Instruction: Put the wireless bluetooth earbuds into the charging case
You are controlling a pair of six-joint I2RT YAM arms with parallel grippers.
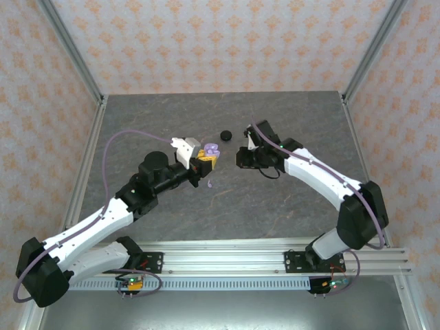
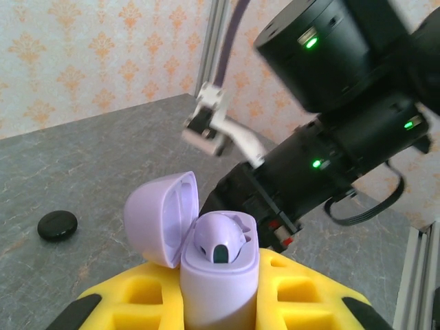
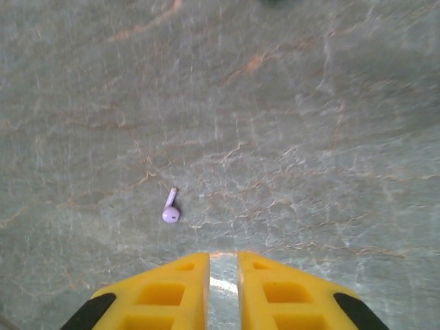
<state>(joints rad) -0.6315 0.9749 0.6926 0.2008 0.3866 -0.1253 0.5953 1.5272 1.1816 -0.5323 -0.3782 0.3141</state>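
My left gripper [image 1: 205, 163] is shut on a pale lilac charging case [image 2: 218, 292], which stands upright between its yellow fingers [image 2: 134, 295]. The case's lid [image 2: 159, 216] is hinged open to the left. One lilac earbud [image 2: 220, 239] sits in the case's well. In the top view the case [image 1: 211, 149] hangs a little above the table centre. A second lilac earbud [image 3: 170, 210] lies loose on the grey table, ahead and left of my right gripper [image 3: 223, 265]. That gripper's yellow fingers stand slightly apart with nothing between them. From above, this loose earbud [image 1: 209, 183] lies just below the case.
A black round puck [image 1: 223, 134] lies on the table behind the case, also seen as the puck [image 2: 58, 225] at the left. The right arm's black wrist [image 2: 323, 103] hangs to the right of the case. Metal frame posts [image 1: 72, 58] and patterned walls enclose the grey table [image 1: 275, 213].
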